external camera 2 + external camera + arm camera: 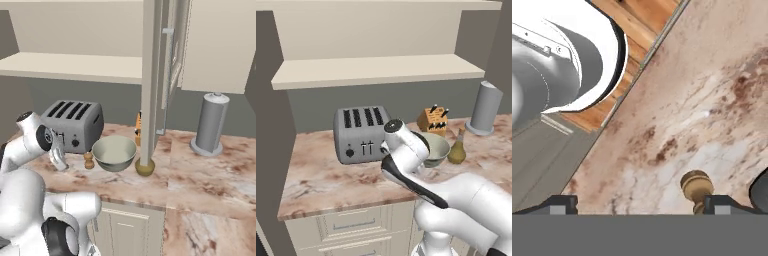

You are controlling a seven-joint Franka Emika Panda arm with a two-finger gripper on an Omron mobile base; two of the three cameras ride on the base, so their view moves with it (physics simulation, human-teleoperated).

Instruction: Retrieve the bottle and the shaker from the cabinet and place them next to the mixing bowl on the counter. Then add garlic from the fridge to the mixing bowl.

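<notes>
Closest to the base, the gripper (59, 159) hung just above the counter (200, 175) with its jaws spread wide and nothing between them; in the hand view its fingertips (562, 205) stood far apart at the bottom of the picture. The shaker (697, 187) stood upright on the marble just inside one fingertip, close enough that a sideways drift or a careless lift looked likely to clip its knob and tip it over. It stood just beside the mixing bowl (114, 152), between the gripper and the bowl, so a knock could also have rolled it against the bowl or toward the counter's front edge. Past the bowl, the bottle (457, 150) stood on the counter near its far side, so a wide swing of the arm toward the fridge risked toppling the tall, narrow cruet. The toaster (362, 133) sat close behind the wrist, leaving little room to back out. Beyond that, the cabinet (376, 70) shelf was bare. Garlic remained to be fetched, and an open cabinet door (157, 80) hung beside the bowl, an obstacle for any high return path.
</notes>
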